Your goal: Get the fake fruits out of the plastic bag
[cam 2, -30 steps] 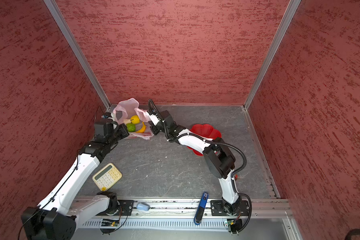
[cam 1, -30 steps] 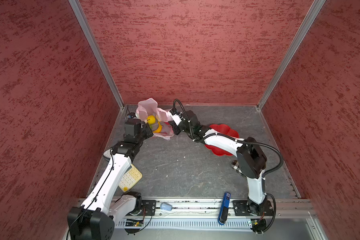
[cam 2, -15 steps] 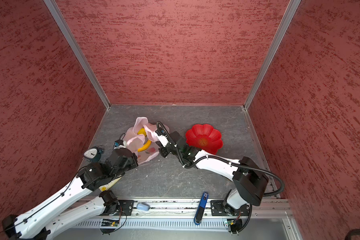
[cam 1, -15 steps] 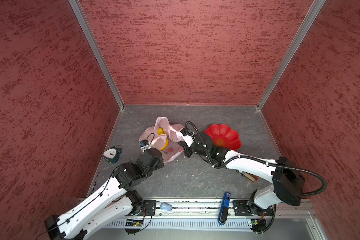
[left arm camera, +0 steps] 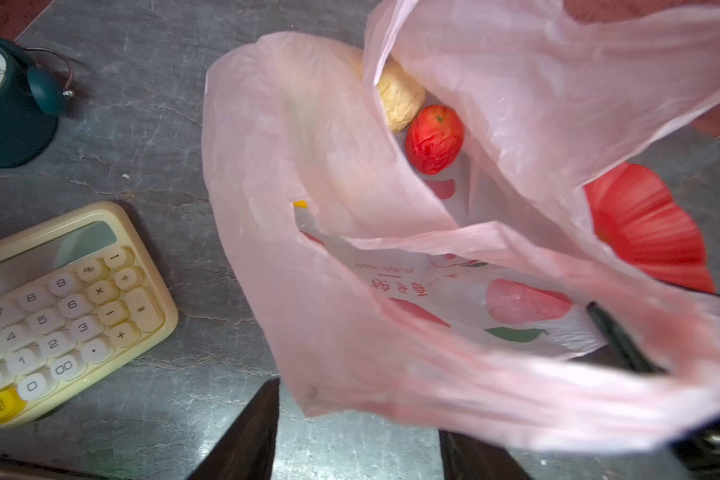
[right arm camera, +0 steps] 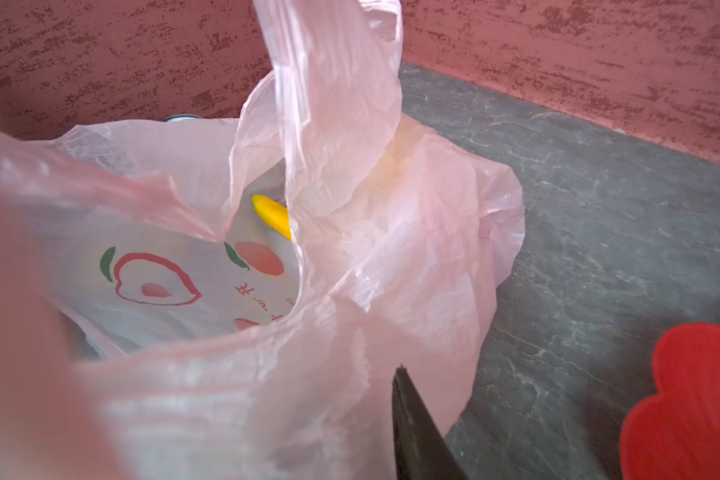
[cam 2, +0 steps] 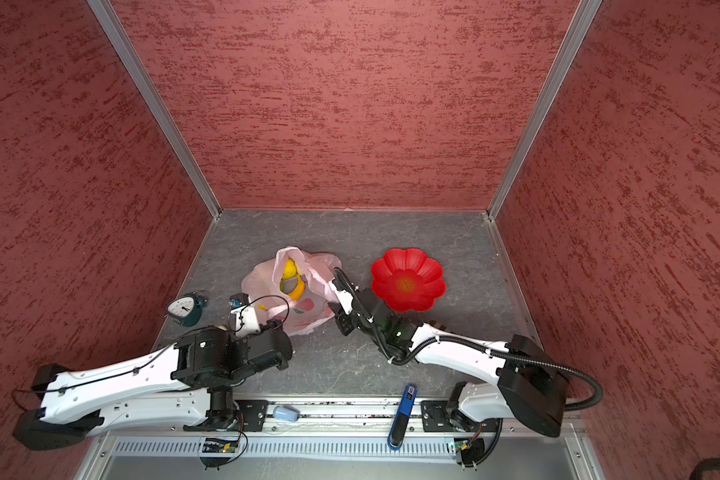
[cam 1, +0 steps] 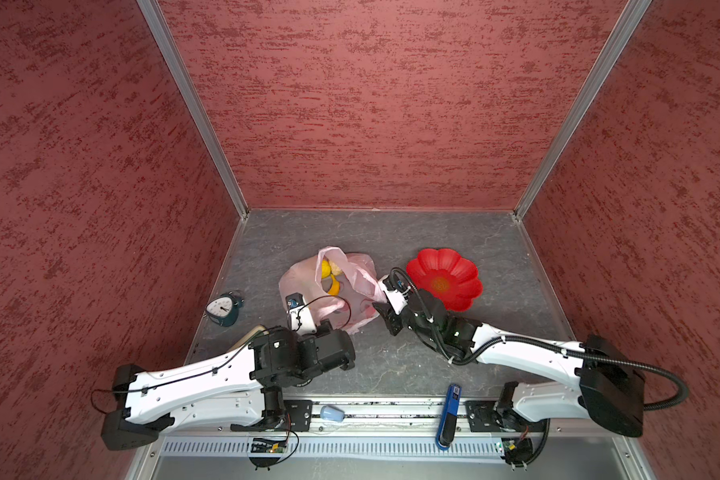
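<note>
Both arms' fingers (right arm camera: 416, 432) flank the plastic bag (right arm camera: 412, 257) — touching.

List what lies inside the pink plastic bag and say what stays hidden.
Inside the plastic bag show a red apple, a beige lumpy fruit, a banana and a yellow round fruit. Its folded film covers the rest, so any further fruit cannot be made out.

Both arms lie low, elbows folded, and converge toward the middle. The left arm (cam 1: 192, 376) carries the left gripper (left arm camera: 358, 407) with its fingers spread apart. The right arm (cam 1: 528, 351) angles inward. Only one finger of the right gripper (cam 1: 385, 318) shows, so its state is unclear.
</note>
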